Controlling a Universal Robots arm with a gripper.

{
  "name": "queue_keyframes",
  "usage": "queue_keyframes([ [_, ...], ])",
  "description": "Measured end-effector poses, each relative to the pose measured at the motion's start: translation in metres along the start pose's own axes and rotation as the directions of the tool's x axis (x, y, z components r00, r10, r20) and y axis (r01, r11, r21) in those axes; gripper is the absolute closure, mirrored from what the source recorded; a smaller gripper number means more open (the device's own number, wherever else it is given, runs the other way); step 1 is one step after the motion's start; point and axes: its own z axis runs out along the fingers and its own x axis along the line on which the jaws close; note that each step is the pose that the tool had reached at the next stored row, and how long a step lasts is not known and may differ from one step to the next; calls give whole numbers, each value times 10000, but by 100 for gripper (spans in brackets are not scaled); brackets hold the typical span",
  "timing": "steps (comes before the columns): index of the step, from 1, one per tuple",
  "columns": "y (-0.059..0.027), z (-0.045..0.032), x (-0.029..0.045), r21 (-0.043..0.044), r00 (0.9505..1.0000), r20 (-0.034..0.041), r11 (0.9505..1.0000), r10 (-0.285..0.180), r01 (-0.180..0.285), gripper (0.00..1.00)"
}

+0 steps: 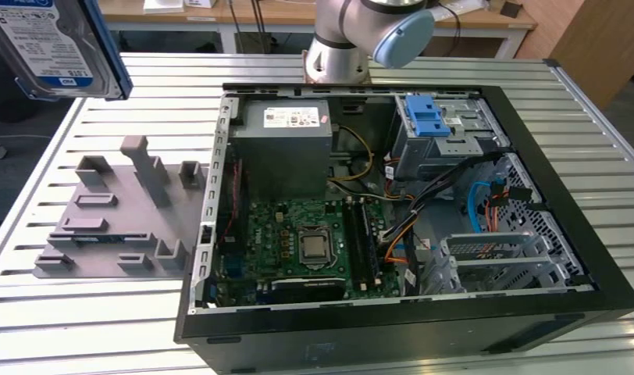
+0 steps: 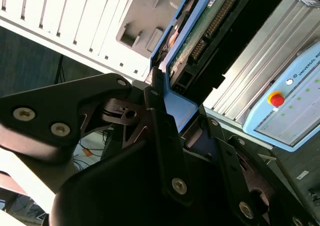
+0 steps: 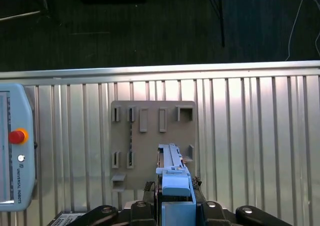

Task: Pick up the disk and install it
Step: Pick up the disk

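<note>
- My claw (image 2: 177,99) is clamped on the disk (image 1: 48,45); the fingers (image 2: 159,110) press its blue carrier from both sides.
- The disk hangs in the air above the rack (image 1: 119,215), not touching it. In the first wrist view its narrow edge points down at the rack.
- In the exterior view the disk's label faces the camera.
- The rack lies flat on the table (image 1: 77,320).
- The open case (image 1: 567,289) lies on the table just beside the rack, on the exterior view's right of it.
- A pendant (image 3: 15,151) rests on the table near the rack, apart from it.
</note>
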Motion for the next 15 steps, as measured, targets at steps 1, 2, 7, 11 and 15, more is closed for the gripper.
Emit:
queue_keyframes([
  [1,-14,0,1,-1,10000,0,10000,-12,12,64],
  [2,-27,0,1,-2,10000,0,10000,-30,30,64],
  [7,-99,-1,0,-3,9999,-1,9999,-161,161,64],
  [11,-175,-2,13,-10,9999,-2,9999,-167,167,64],
  [15,-253,-3,45,-19,9999,-2,9999,-167,167,64],
])
